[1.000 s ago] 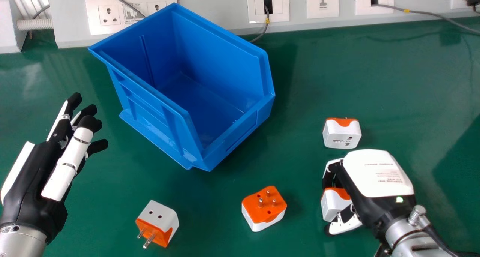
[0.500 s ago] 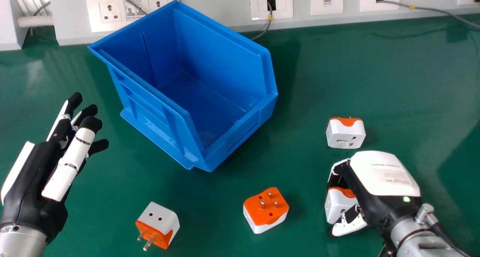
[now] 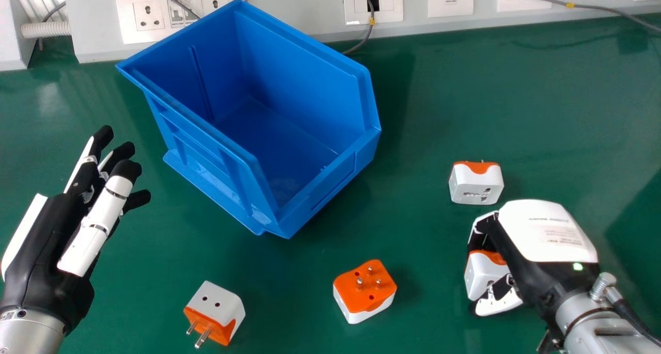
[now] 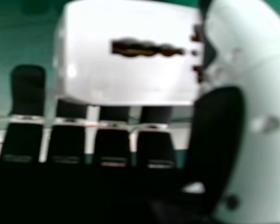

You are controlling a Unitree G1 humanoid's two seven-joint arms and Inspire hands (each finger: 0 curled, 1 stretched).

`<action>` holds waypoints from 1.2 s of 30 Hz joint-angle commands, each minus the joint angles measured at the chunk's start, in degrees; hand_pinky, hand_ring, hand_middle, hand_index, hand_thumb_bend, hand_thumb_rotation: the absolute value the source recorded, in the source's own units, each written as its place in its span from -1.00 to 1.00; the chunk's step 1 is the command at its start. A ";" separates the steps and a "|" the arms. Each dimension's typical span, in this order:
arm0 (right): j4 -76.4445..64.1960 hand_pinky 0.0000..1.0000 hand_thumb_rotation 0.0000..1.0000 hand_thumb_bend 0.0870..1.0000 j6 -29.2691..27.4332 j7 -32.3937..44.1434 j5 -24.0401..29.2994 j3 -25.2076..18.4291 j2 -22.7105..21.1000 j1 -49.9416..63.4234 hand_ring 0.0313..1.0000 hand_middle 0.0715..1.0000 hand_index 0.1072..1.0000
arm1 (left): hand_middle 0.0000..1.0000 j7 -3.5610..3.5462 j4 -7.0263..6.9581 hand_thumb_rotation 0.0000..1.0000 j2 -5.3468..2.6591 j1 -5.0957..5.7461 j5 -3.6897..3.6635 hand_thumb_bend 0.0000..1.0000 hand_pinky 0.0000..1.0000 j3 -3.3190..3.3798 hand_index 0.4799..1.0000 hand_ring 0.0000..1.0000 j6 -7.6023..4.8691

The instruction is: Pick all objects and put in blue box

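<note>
In the head view my right hand [image 3: 547,235] is at the lower right, its fingers and thumb curled round a white and orange adapter [image 3: 483,275]. The right hand view shows that adapter [image 4: 130,56] close up between the fingers [image 4: 113,144] and the thumb. Another adapter [image 3: 475,183] lies just beyond the hand. An orange-topped adapter [image 3: 364,291] with pins up is at the lower middle, and one with pins facing the near side [image 3: 215,312] lies farther left. The blue box [image 3: 304,186] stands left of centre. My left hand [image 3: 46,235] rests open at the left.
Behind the box a white trunking with wall sockets [image 3: 179,13] runs along the back of the green table [image 3: 521,101]. A grey cable [image 3: 609,10] trails from a socket at the back right, and another [image 3: 361,41] hangs behind the box.
My right hand has moved to the right, carrying the adapter with it. The left hand has stayed in place. The head view has shifted slightly.
</note>
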 commanded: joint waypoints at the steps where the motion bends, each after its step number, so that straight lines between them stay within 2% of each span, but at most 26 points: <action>1: -0.46 -0.22 -1.00 -0.10 -0.20 -1.60 -0.02 -1.11 0.21 -0.68 -0.15 -0.03 -0.18 | 0.92 -0.36 -1.36 0.41 1.11 -0.10 -0.70 -0.13 0.70 0.70 0.96 0.86 -0.33; 7: -1.29 -0.22 -1.00 -0.10 0.69 -1.14 -0.28 -1.15 0.44 -0.33 -0.12 -0.03 -0.18 | 0.92 -0.42 -0.95 0.40 1.30 -0.21 -0.84 -0.13 0.70 0.74 0.96 0.86 -0.31; 17: -5.44 -0.21 -1.00 -0.10 2.03 1.19 0.98 -2.02 0.54 1.48 -0.10 -0.03 -0.18 | 0.92 -0.05 -2.73 0.38 1.38 0.41 -0.96 -0.13 0.70 0.66 0.96 0.86 0.60; 22: -10.23 -0.22 -1.00 -0.10 3.06 3.39 1.73 -3.22 0.78 2.94 -0.11 -0.03 -0.17 | 0.92 -0.32 -1.67 0.38 1.42 0.16 -0.90 -0.13 0.70 0.76 0.95 0.86 0.09; 31: -20.81 -0.26 -1.00 -0.11 3.24 5.48 1.70 -5.91 1.34 7.49 -0.16 -0.02 -0.12 | 0.92 -0.20 -2.60 0.37 1.67 0.73 -1.23 -0.12 0.70 0.90 0.95 0.86 0.29; 36: -25.94 -0.27 -1.00 -0.11 2.73 5.97 1.74 -7.33 2.22 8.45 -0.18 -0.02 -0.10 | 0.92 0.14 -2.96 0.37 1.74 0.77 -1.07 -0.12 0.70 0.73 0.95 0.86 0.42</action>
